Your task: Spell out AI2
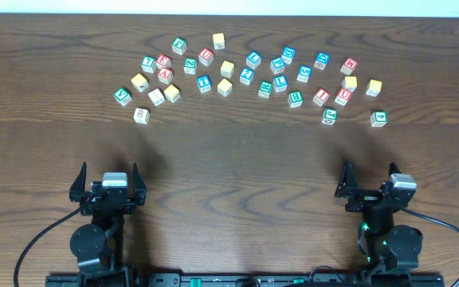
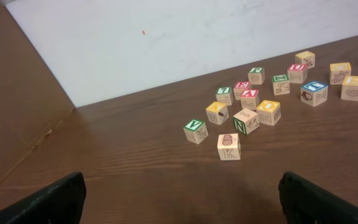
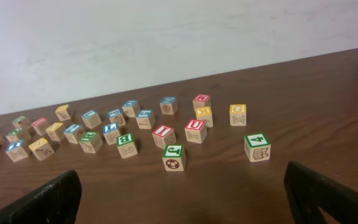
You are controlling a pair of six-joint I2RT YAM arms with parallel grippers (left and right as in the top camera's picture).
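Observation:
Many wooden letter blocks lie scattered across the far half of the table. A red A block (image 1: 165,76) sits in the left cluster and also shows in the left wrist view (image 2: 249,96). A red I block (image 1: 320,96) sits in the right cluster and also shows in the right wrist view (image 3: 164,132). A blue block that reads like 2 (image 1: 246,76) lies mid-row. My left gripper (image 1: 108,174) (image 2: 182,205) and right gripper (image 1: 370,171) (image 3: 182,199) are open and empty, near the front edge, well short of the blocks.
The blocks nearest the left gripper are a plain block (image 1: 141,115) (image 2: 229,145) and a green V block (image 1: 122,96). A green J block (image 1: 329,116) (image 3: 173,155) and a green 4 block (image 1: 378,119) (image 3: 257,147) are nearest the right gripper. A white wall lies beyond the table.

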